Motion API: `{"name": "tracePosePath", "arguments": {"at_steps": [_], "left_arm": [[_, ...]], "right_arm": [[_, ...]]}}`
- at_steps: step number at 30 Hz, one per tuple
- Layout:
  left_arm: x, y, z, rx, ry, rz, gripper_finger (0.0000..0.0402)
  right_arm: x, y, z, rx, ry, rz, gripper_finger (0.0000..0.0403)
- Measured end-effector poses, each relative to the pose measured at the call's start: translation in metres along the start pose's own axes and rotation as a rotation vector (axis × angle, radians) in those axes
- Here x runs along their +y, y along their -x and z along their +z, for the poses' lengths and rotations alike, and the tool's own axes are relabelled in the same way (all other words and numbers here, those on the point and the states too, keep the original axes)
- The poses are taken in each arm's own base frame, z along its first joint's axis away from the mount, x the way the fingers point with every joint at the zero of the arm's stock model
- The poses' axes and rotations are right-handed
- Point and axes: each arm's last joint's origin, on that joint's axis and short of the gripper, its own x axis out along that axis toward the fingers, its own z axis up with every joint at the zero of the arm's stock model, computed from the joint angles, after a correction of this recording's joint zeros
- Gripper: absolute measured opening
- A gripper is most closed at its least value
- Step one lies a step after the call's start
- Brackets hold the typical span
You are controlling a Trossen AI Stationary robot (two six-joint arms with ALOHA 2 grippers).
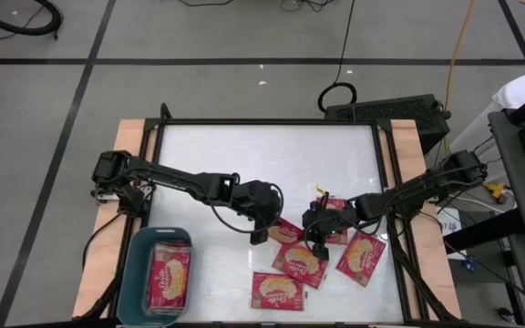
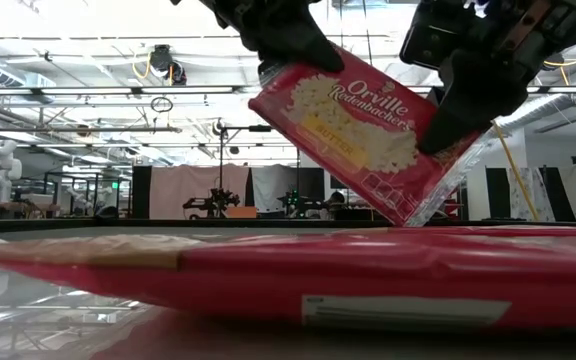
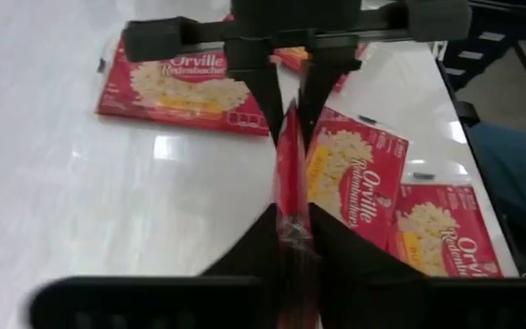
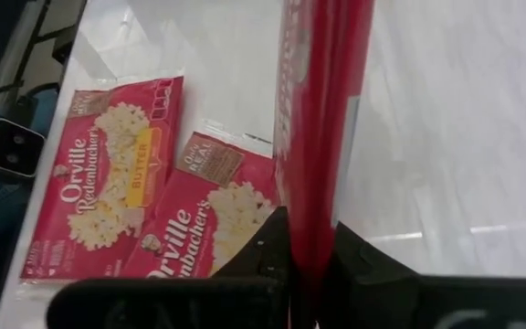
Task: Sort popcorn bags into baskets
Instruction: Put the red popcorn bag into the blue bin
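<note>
One red popcorn bag [image 2: 353, 120] is held up between both grippers over the near right part of the table. My left gripper [image 1: 262, 232] is shut on its left end and my right gripper [image 1: 318, 235] on its right end. In both wrist views the bag [image 3: 290, 174] shows edge-on. Four more bags [image 1: 299, 262] [image 1: 276, 292] [image 1: 361, 258] lie flat on the white table below. The teal basket [image 1: 135, 273] stands at the near left with a bag [image 1: 169, 278] lying flat inside. My left gripper pinches the bag's left end [image 3: 290, 219] between its two fingers, coming slanting down from the table's left. The bag stands on edge, and in the low view this end [image 2: 273, 85] is the higher one. My right gripper pinches the opposite end [image 4: 313, 233] between its two fingers, slanting down from the table's right. In the low view the fingers sit on the bag's upper right corner. The bag runs tilted between the two grippers, above the bags on the table.
One bag [image 1: 337, 235] lies partly under my right gripper. A bag [image 2: 318, 285] lies flat right before the low camera and fills the foreground. The far half of the table [image 1: 262, 155] shows bare white surface. Wooden rails run along both sides of the table.
</note>
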Motion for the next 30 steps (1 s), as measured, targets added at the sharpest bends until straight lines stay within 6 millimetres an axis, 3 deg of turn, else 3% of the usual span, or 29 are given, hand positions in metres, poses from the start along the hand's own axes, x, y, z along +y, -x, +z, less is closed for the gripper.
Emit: {"name": "tracePosePath", "arguments": {"at_steps": [2,8,18,25,30], "left_arm": [[0.0,0.001,0.0,0.002,0.024,0.001,0.0017],[-0.012,0.027,0.001,0.005,0.122,0.09,0.0031],[-0.081,0.088,-0.02,-0.096,0.267,0.401,0.002],[-0.134,0.11,-0.04,-0.408,0.248,0.645,0.002],[-0.151,0.118,-0.045,-0.632,0.21,0.823,0.0021]], "right_arm": [[0.0,0.0,0.0,-0.011,0.014,-0.022,0.0016],[-0.002,0.002,0.003,-0.069,0.044,-0.106,0.0062],[0.0,0.015,0.019,-0.266,0.179,-0.232,0.0165],[0.005,0.005,0.024,-0.471,0.208,-0.072,0.0198],[0.008,-0.009,0.033,-0.645,0.191,-0.02,0.02]]}}
